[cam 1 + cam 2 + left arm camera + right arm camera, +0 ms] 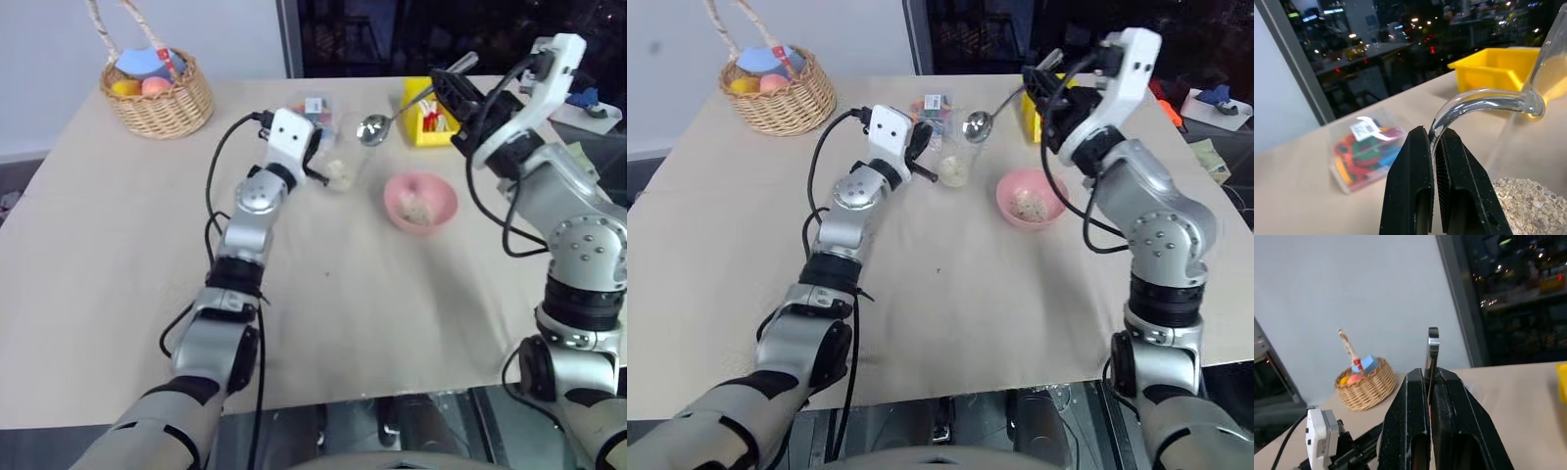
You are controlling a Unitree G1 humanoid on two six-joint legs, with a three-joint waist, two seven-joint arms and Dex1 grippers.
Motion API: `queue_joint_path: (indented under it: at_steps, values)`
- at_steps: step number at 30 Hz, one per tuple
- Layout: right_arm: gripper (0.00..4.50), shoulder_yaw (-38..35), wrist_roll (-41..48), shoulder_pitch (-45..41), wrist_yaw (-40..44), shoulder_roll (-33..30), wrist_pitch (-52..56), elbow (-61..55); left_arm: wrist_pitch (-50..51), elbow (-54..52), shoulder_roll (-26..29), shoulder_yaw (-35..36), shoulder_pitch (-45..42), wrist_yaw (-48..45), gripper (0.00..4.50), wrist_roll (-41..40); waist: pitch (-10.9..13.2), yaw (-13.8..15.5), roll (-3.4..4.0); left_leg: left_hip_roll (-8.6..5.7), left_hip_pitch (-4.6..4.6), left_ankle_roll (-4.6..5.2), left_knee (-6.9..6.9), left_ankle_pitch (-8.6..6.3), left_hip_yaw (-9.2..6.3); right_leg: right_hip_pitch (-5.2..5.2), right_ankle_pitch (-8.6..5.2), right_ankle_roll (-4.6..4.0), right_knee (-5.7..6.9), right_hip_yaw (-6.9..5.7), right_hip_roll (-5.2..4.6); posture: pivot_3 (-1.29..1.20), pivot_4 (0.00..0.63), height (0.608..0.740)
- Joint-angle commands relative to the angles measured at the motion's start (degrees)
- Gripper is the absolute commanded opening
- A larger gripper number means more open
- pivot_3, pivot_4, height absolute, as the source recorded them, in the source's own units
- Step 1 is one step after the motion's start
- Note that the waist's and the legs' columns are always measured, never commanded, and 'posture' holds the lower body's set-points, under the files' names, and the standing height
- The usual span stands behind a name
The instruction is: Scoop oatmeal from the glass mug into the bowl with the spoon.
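The glass mug (345, 157) is held up off the table near the table's middle with pale oatmeal (1530, 205) in its bottom. My left gripper (1435, 136) is shut on the mug's curved glass handle (1474, 100). To the right, my raised right gripper (1431, 374) is shut on the handle of the silver spoon (373, 128). The spoon's small oval end hangs just above and beyond the mug's rim. The pink bowl (441, 196) sits on the table to the right of the mug, below the right gripper, with a small heap of oatmeal (415, 210) inside.
A clear box of coloured pieces (1365, 147) lies just behind the mug. A yellow bin (429, 125) stands at the back right, close under the right gripper. A wicker basket (162, 103) with coloured things sits at the far left corner. The table's front edge (392, 392) is near.
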Motion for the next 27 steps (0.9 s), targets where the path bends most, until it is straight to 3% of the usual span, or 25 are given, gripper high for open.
queue_joint_path:
  at_steps: [1, 7, 8, 9, 15, 19, 23, 27]
  values:
    - [0.00, 1.62, -3.20, -1.62, 2.13, 1.54, -2.00, 0.81, 1.84, -8.67, -0.08, 0.53, 1.41, -0.52, 0.05, -1.82, 0.00, -0.03, 0.00, 0.01, 0.00, 0.00, 0.02, 0.00, 0.00, 0.00, 0.00, 0.00, 0.02, 0.00, 0.01, 0.00, 0.150, 0.740]
    - [0.00, 8.85, -10.86, -1.26, 10.14, 2.12, -3.77, 4.67, 6.00, -14.52, -0.63, 1.29, 5.79, -0.28, 0.05, -3.70, 0.00, -0.10, 0.01, 0.01, 0.01, 0.01, 0.26, -0.01, -0.04, 0.01, 0.00, 0.00, 0.20, 0.04, 0.00, 0.00, 0.150, 0.740]
    - [0.71, 9.48, -11.97, -1.08, 11.11, 2.23, -4.18, 5.27, 6.46, -15.34, -0.69, 1.37, 6.54, -0.36, 0.00, -4.14, 0.00, -0.10, 0.01, 0.02, 0.01, 0.01, 0.29, -0.01, -0.07, 0.01, 0.00, 0.00, 0.22, 0.04, 0.01, 0.00, 0.150, 0.740]
    - [0.99, 9.99, -12.90, -0.82, 12.18, 2.29, -4.55, 5.84, 6.85, -16.13, -0.87, 1.61, 7.39, -0.29, 0.00, -4.72, 0.00, -0.08, 0.01, 0.02, 0.02, 0.01, 0.31, -0.01, -0.11, 0.02, 0.00, 0.00, 0.24, 0.04, 0.01, 0.00, 0.150, 0.740]
    - [3.63, 11.09, -17.91, 4.61, 20.31, -2.75, -7.19, 1.33, 7.15, -18.80, -2.79, 5.10, 13.91, 0.26, 0.00, -9.67, 0.00, 0.34, 0.01, 0.02, -0.03, 0.03, 0.34, -0.02, -0.32, 0.02, 0.00, -0.01, 0.21, 0.03, -0.01, 0.00, 0.150, 0.740]
    - [3.63, 9.46, -18.81, 15.76, 29.75, -11.47, -10.86, -9.64, 5.69, -16.07, -2.12, 7.88, 16.04, -0.41, 0.00, -11.94, 0.00, 0.62, 0.01, 0.01, -0.08, 0.07, 0.33, -0.04, -0.40, 0.02, 0.00, 0.00, 0.12, -0.03, -0.03, 0.00, 0.150, 0.740]
    - [3.63, 7.18, -23.65, 29.36, 38.82, -17.27, -22.33, -15.58, 4.27, -12.62, -2.10, 9.98, 16.36, -0.37, 0.00, -13.12, -0.01, 1.21, 0.00, 0.01, 0.01, 0.07, 0.33, -0.05, -0.46, 0.13, -0.01, 0.00, 0.13, -0.06, 0.01, 0.00, 0.150, 0.740]
    - [3.63, 4.25, -26.71, 41.89, 43.15, -19.70, -29.92, -18.12, 3.19, -11.65, -2.20, 11.19, 17.78, -1.27, 0.00, -14.13, -0.02, 1.37, -0.04, -0.01, 0.17, 0.08, 0.41, -0.05, -0.42, 0.27, -0.02, 0.02, 0.13, 0.01, 0.01, 0.00, 0.150, 0.740]
